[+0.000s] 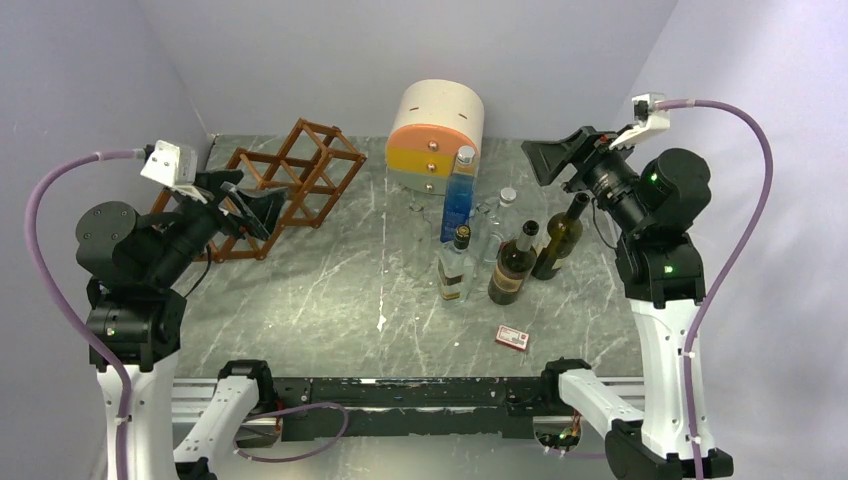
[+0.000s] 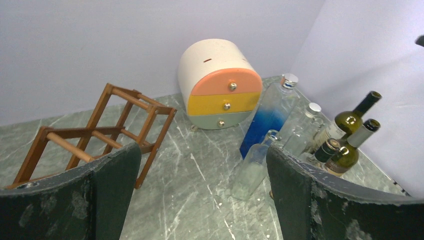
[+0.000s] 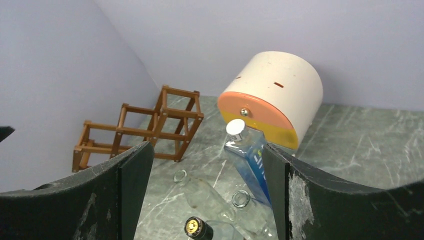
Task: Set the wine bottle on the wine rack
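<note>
The reddish-brown wooden wine rack (image 1: 300,185) stands at the back left, with nothing in its cells; it also shows in the left wrist view (image 2: 100,131) and the right wrist view (image 3: 142,129). Two dark green wine bottles (image 1: 513,266) (image 1: 559,236) stand upright right of centre, and show in the left wrist view (image 2: 351,117) (image 2: 350,149). My left gripper (image 1: 252,205) is open and empty, raised in front of the rack. My right gripper (image 1: 552,160) is open and empty, raised above and behind the bottles.
A round cream-and-orange drawer cabinet (image 1: 437,135) stands at the back centre. A tall blue bottle (image 1: 458,205), a clear black-capped bottle (image 1: 455,265) and other clear bottles (image 2: 255,164) crowd around the wine bottles. A small red box (image 1: 512,338) lies near the front edge.
</note>
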{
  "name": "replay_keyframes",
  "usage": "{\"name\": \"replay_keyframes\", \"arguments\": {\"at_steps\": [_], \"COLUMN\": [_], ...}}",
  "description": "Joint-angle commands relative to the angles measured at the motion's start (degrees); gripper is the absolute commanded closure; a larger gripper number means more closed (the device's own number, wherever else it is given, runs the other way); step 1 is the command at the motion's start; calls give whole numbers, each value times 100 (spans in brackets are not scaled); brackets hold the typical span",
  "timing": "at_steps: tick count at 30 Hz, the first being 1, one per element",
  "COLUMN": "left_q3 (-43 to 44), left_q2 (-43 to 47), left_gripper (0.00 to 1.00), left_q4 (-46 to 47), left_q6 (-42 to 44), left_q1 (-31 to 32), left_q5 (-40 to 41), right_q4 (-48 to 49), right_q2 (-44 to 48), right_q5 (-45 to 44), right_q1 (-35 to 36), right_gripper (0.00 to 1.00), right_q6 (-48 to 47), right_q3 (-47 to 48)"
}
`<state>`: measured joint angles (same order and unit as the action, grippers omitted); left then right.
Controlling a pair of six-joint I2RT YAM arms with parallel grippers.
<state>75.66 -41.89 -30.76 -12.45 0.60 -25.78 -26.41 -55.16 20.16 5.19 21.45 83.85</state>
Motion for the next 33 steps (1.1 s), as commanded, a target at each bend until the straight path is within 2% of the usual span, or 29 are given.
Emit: {"name": "replay_keyframes", "arguments": {"at_steps": [1,8,13,16,21,29,33], "left_q3": [-90,-483,-975,-1235,-1197,-1303,-1338], "left_q2": [83,200,419,510,379,329,331], "left_gripper": [1,0,1,1,2,4,5], "left_q4": [412,818,1207,1481,1380,1317,1219], "left_q6": [111,112,110,33,33,-73,-65], "left_q1": [80,237,239,239,239,239,239], "left_q5": [-721,-1350,-1575,-1518,-1101,-571,-268], "right_q4": [538,949,1273,970,106,-571,-696], "right_q2": [83,-200,-528,-761,-1484,-2531,-2728], "right_q5": [688,1970,2305,1207,-1217,-3512,-3794], "right_q1": [-60,-50,176,896,2795,4089,4323], "right_gripper": [15,16,22,25,25,24,22], "right_q6": [114,-212,-128,-540,-1218,-1444,-1520], "right_q3": [-144,-239,-307,-82,514,847,744]}}
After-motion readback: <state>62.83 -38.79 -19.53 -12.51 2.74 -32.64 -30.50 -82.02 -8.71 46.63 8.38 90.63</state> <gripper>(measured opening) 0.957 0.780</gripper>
